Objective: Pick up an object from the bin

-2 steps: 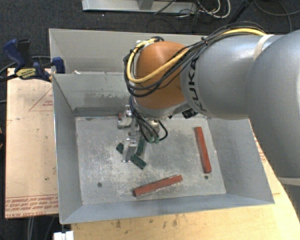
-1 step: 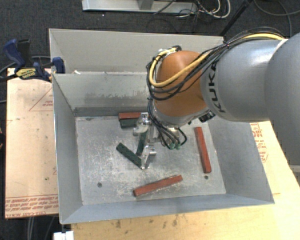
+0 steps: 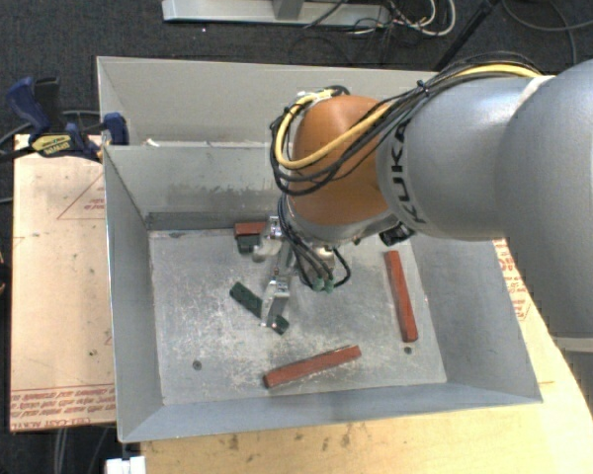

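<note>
My gripper (image 3: 276, 309) hangs below the orange wrist cover, near the middle of the bin floor. Its tips come down onto a small dark green piece (image 3: 245, 297) that lies flat there, with the piece's other end (image 3: 281, 325) right beside the fingertips. A short brown block (image 3: 248, 230) rests by the bin's back wall, just left of the gripper's body.
A long reddish-brown bar (image 3: 312, 365) lies near the bin's front wall. Another reddish-brown bar (image 3: 401, 295) lies lengthwise by the right side. The arm and its orange cover hang over the bin's back right part.
</note>
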`<state>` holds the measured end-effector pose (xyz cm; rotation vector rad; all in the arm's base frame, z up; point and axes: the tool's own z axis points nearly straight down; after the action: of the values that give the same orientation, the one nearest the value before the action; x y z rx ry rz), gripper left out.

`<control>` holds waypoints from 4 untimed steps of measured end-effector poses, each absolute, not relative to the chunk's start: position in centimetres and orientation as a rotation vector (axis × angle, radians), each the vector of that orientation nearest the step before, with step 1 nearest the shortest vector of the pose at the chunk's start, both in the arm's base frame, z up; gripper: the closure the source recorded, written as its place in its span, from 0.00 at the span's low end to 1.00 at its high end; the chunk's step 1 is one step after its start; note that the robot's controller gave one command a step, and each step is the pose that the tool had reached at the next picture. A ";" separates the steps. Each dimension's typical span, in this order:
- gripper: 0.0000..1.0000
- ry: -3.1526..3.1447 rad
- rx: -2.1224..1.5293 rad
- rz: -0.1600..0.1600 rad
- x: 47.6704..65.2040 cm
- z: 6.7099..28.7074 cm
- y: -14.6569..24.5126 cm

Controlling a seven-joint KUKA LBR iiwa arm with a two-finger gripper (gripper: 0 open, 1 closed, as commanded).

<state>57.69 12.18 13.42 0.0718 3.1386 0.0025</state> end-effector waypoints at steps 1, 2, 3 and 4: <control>0.00 3.132 0.117 0.006 57.7 7.4 11.7; 1.00 3.100 0.179 0.021 58.8 6.7 12.0; 1.00 3.099 0.186 0.021 58.8 6.7 12.0; 1.00 3.104 0.188 0.018 58.8 7.1 12.0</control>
<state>58.75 12.01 7.11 0.1881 3.1039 0.0178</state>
